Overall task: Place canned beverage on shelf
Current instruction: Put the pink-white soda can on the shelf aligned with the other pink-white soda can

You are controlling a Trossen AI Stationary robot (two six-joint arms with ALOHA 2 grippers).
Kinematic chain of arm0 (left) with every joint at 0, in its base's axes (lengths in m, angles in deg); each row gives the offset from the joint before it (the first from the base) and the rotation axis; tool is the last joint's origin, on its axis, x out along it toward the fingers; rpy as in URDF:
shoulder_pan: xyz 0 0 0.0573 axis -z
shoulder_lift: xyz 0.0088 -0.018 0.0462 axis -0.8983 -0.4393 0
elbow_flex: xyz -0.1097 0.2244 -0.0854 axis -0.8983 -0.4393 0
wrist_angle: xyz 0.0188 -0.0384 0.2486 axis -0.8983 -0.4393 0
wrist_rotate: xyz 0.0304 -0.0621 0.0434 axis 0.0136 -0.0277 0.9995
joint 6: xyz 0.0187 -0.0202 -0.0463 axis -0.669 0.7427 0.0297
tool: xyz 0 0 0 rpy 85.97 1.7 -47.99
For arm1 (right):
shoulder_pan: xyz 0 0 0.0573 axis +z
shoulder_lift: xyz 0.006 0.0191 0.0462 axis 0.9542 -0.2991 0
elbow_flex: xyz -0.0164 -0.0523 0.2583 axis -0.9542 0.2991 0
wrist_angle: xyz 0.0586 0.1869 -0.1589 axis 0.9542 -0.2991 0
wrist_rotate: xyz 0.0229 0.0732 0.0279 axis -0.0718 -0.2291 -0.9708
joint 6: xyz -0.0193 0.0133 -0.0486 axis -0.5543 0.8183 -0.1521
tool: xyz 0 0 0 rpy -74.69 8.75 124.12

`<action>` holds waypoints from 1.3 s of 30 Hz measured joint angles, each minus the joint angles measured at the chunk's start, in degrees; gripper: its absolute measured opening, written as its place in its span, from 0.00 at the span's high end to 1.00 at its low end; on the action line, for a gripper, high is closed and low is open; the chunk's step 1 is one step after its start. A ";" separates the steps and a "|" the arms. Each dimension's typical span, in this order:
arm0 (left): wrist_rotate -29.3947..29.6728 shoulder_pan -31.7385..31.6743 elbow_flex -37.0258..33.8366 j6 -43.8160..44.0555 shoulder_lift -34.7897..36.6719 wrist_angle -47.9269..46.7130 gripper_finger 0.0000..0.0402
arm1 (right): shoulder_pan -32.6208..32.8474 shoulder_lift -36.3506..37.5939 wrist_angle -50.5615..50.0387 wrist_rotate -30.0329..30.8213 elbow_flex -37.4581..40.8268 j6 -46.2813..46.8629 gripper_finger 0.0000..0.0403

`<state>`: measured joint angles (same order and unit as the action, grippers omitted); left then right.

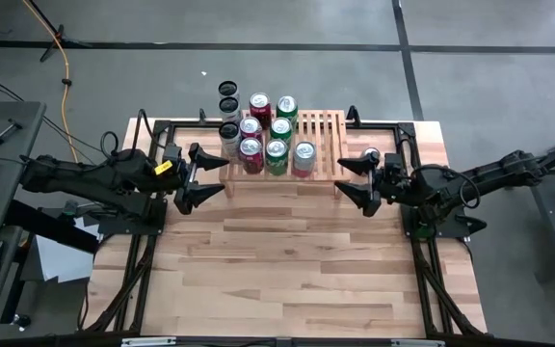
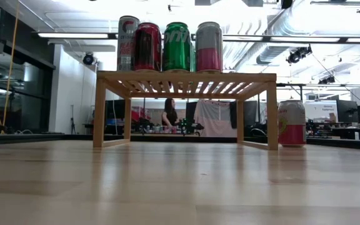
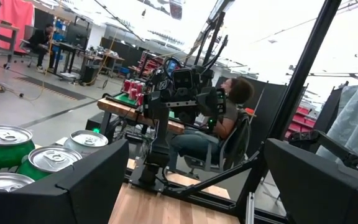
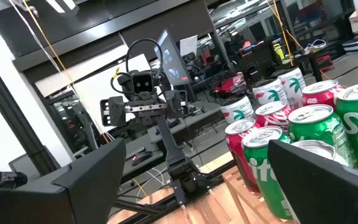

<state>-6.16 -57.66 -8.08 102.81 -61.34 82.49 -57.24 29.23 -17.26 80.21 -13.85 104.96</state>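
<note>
Wooden table (image 1: 287,260), cans (image 1: 276,145) atop shelf (image 1: 321,135), both claws agape alongside.

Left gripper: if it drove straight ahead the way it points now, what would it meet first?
Probably the right gripper: the open left gripper points across the table towards it. Its height is unclear, so it might pass alongside.

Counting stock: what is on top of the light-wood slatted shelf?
Ten upright drink cans, red, green and pale, crowd the left part of the light-wood slatted shelf; its right slats lie bare. Cans behind the front row are hidden in the low view.
</note>
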 joint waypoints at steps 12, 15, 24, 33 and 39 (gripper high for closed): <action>0.00 0.00 0.00 0.00 0.00 0.01 0.09 | 0.02 0.00 0.01 -0.02 0.00 0.00 0.06; 0.02 0.00 0.00 0.00 0.00 0.01 0.09 | 0.00 0.00 0.00 -0.04 0.00 0.00 0.06; 1.31 0.02 0.00 -0.07 0.00 -0.01 0.09 | 0.02 -0.02 -0.01 3.79 0.00 1.92 0.06; 1.35 0.02 0.00 0.58 0.00 0.04 0.09 | -3.57 -3.50 -19.90 24.04 -11.83 6.71 0.06; 2.60 0.02 0.00 1.35 0.00 0.11 0.09 | -14.35 -9.99 -61.65 25.07 -26.52 27.66 0.06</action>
<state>-3.57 -57.64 -8.08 104.16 -61.34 82.61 -71.59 19.24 -78.91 105.27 -40.37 132.62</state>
